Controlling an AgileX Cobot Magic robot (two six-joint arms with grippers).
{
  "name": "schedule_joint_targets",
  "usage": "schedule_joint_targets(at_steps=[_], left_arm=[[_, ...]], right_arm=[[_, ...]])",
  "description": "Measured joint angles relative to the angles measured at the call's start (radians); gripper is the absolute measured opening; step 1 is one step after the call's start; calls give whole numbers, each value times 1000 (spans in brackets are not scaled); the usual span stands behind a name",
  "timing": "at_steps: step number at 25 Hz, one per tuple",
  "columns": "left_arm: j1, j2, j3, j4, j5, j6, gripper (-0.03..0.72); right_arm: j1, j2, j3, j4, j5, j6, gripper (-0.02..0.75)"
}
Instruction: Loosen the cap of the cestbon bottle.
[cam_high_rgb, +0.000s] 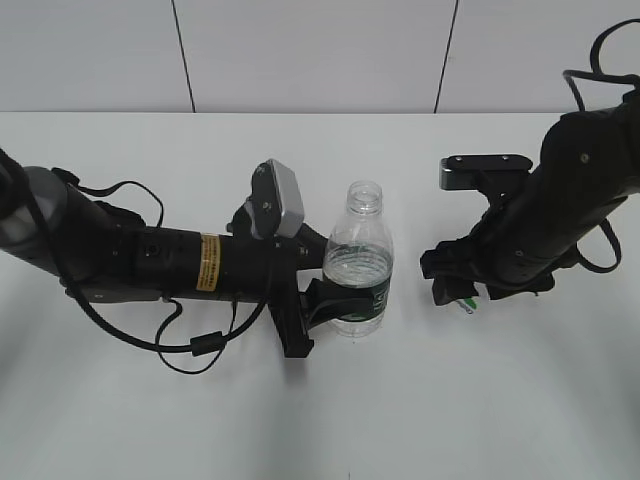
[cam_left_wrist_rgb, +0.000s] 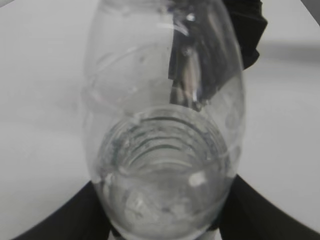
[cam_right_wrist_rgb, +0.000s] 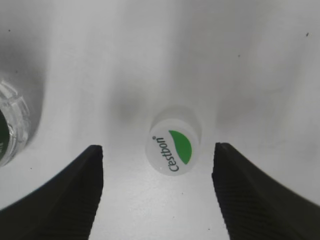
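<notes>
**Cestbon bottle open, cap lying loose on the table**

Cestbon bottle (cam_high_rgb: 359, 262) stands upright mid-table with its neck bare, about half full of water. The left gripper (cam_high_rgb: 330, 308) is clenched around its lower body, on the label band. The cap (cam_right_wrist_rgb: 173, 145) sits on the table (cam_high_rgb: 500, 420) at about three o'clock from the bottle, well apart from it. It rests between the spread fingers of the right gripper (cam_right_wrist_rgb: 157, 192), which is released and touches nothing.

The open neck looks like the main risk: if the left arm tilts or squeezes, water could slop out. A nudge from a right finger (cam_right_wrist_rgb: 260, 195) could also send the light cap skidding or rolling away.
</notes>
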Motion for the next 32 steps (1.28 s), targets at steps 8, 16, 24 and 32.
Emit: schedule_joint_targets(at_steps=[8, 16, 24, 32], left_arm=[[0, 0, 0, 1, 0, 0, 426], [37, 1, 2, 39, 22, 0, 465], [105, -51, 9, 172, 79, -81, 467], [135, -163, 9, 297, 269, -311, 467]], right_arm=[[0, 0, 0, 0, -1, 0, 536], [0, -20, 0, 0, 14, -1, 539], [0, -116, 0, 0, 34, -1, 539], [0, -215, 0, -53, 33, -19, 540]])
